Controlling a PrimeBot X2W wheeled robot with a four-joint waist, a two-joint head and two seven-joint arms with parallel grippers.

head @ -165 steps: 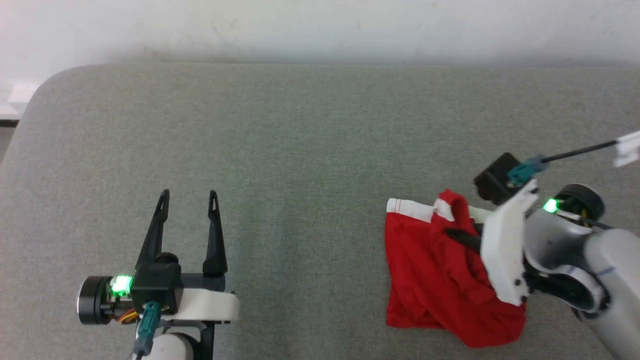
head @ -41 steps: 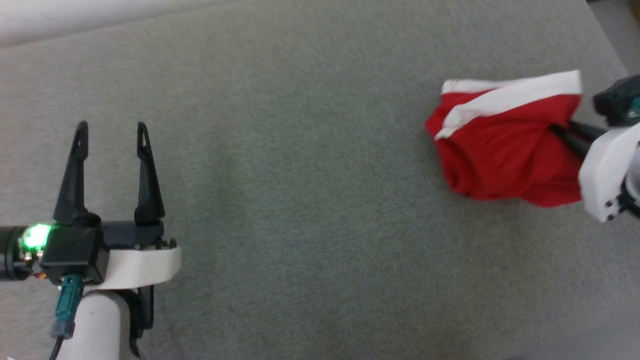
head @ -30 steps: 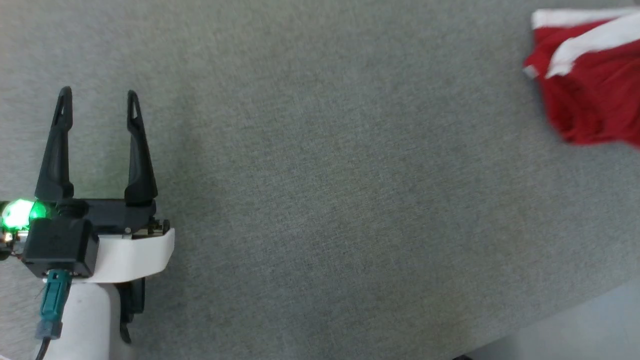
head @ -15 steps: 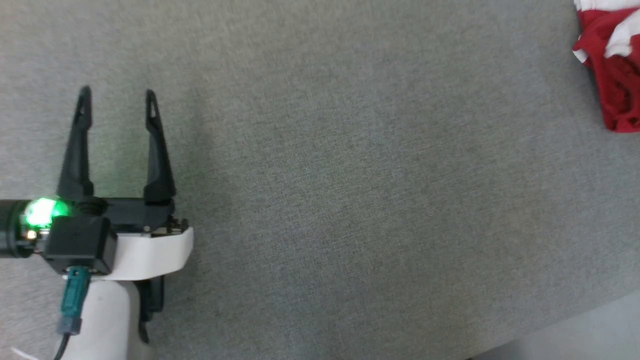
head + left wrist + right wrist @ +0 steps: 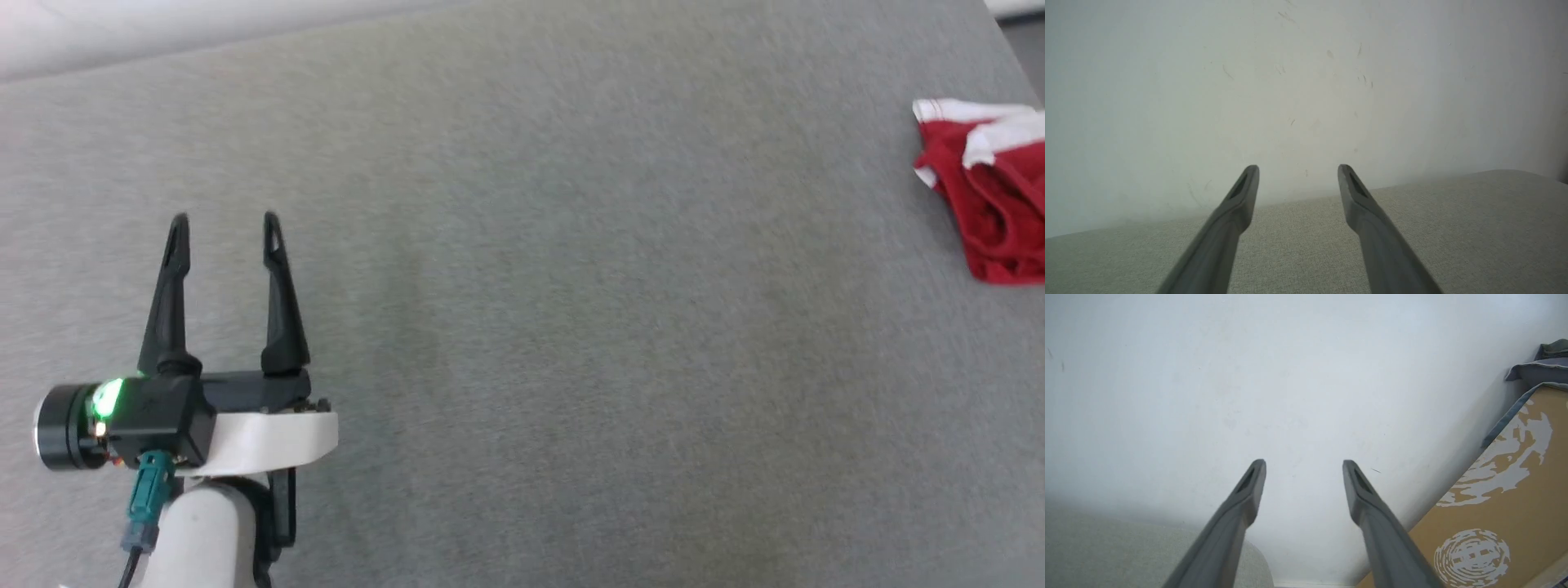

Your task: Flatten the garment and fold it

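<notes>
The garment (image 5: 992, 200), bright red with a white band on its upper edge, lies bunched at the far right of the grey cushioned surface (image 5: 571, 327) in the head view, cut off by the frame's edge. My left gripper (image 5: 224, 220) hovers open at the lower left, far from the cloth, with nothing between its fingers. In the left wrist view the left gripper (image 5: 1298, 167) points at a pale wall above the grey surface. In the right wrist view my right gripper (image 5: 1303, 462) stands open and empty, aimed at a white wall.
A white wall (image 5: 163, 33) borders the surface's far edge. In the right wrist view a tan panel with white printed patterns (image 5: 1494, 506) leans at the right, with blue-grey cloth (image 5: 1535, 371) above it. The surface's rounded corner (image 5: 1249, 555) shows at the bottom left.
The head camera has swung about, so the whole picture shifted. The right gripper, earlier shut on the garment, has let go, and the garment now lies bunched on the surface.
</notes>
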